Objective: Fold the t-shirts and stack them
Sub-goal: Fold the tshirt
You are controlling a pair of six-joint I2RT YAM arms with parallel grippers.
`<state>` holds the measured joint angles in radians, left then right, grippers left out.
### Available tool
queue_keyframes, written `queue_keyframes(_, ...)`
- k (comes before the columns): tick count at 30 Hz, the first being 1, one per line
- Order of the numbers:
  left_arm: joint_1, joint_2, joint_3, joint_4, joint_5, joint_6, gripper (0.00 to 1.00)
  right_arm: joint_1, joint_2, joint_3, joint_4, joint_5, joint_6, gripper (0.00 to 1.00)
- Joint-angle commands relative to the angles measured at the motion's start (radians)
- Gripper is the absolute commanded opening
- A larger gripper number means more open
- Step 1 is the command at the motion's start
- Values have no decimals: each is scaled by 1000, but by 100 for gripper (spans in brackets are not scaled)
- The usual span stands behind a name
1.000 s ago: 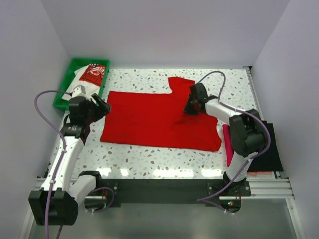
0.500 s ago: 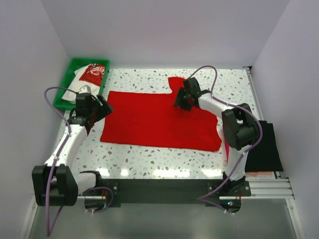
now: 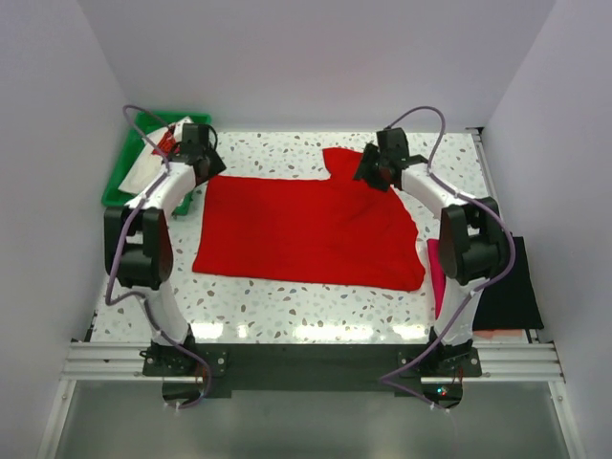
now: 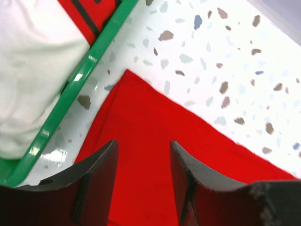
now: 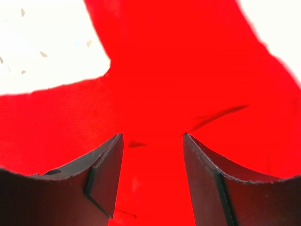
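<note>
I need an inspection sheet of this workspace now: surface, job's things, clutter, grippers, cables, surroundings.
Surface: speckled white table.
Job's things: red t-shirt spread flat; white t-shirt in the green tray; black t-shirt and magenta t-shirt folded beside the right arm.
Clutter: nothing seen.
Grippers: left gripper open over the red t-shirt's far left corner; right gripper open near its sleeve; neither holds anything.
Cables: purple cables arch over both arms.
Surroundings: plain white walls.

red t-shirt (image 3: 306, 229), green tray (image 4: 70, 90), speckled table (image 3: 287, 306)
</note>
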<state>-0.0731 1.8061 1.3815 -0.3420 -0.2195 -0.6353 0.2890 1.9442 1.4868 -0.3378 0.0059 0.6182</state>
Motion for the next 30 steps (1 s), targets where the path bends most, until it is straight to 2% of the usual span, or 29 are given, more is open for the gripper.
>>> queue_keyframes(1, -2, 120, 147, -69, -133, -7, 52, -50, -51, 55, -6, -30, -25, 57)
queue_keyframes(5, -2, 281, 267, -107, -165, -10, 47, -93, -44, 76, -13, -44, -43, 57)
queue_keyframes(12, -2, 449, 433, -115, -192, 23, 46, -131, -42, 75, -10, -44, -69, 56)
queue_keyframes(30, -1, 502, 481, -65, -215, 59, 45, -142, 19, 90, 8, -69, -80, 56)
